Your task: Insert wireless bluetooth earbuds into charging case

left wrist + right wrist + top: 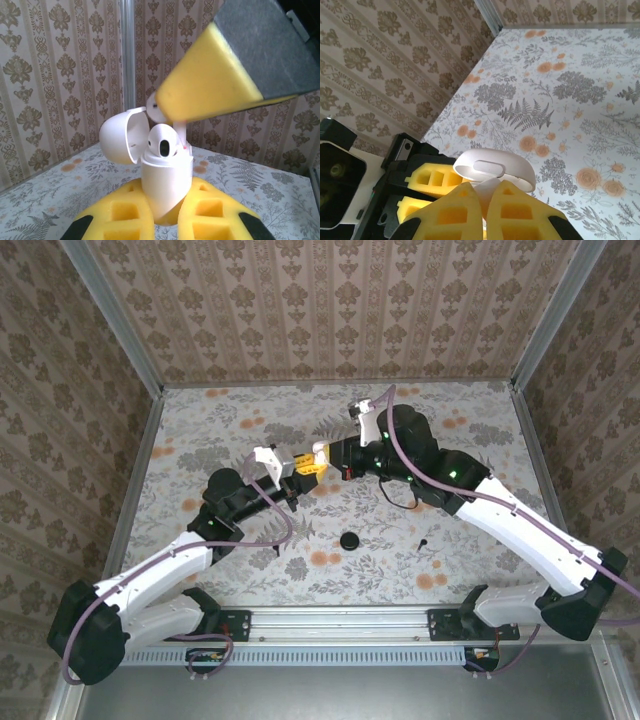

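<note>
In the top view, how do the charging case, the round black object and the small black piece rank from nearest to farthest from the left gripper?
1. Charging case: clamped in the left gripper itself, mid-table.
2. Round black object: on the table, toward the near edge, to the right.
3. Small black piece: even farther right.

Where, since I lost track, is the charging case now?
The charging case stands lid-open in the left claw, pinched between its yellow fingers, near mid-table in the top view, the right claw at its open top.
</note>
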Controlling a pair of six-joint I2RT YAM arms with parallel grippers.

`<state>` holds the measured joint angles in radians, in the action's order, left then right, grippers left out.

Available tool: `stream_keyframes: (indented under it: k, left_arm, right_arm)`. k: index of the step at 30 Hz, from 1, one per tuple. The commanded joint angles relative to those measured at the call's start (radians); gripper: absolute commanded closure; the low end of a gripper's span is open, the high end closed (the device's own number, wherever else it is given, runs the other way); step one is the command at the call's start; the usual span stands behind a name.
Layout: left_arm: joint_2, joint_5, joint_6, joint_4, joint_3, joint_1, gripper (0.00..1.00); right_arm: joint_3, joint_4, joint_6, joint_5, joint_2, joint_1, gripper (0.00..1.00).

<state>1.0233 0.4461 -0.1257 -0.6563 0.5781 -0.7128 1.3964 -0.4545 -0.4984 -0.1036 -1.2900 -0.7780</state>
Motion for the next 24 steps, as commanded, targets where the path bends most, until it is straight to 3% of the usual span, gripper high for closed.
stream_keyframes:
  k: [1, 13, 24]
  left_arm:
    - [-0.026, 0.014, 0.014, -0.04, 0.006, -0.004, 1.0]
    - [-0.039, 0.006, 0.015, -0.032, 0.002, -0.007, 1.0]
    - [-0.047, 0.008, 0.013, -0.032, 0.0, -0.01, 1.0]
  right_arm:
    - [0.04, -0.076, -0.007, -0.019, -0.02, -0.01, 0.94]
    - [0.058, -0.137, -0.016, -0.012, -0.038, -0.01, 0.92]
    - [0.098, -0.171, -0.043, 0.018, -0.047, -0.01, 0.72]
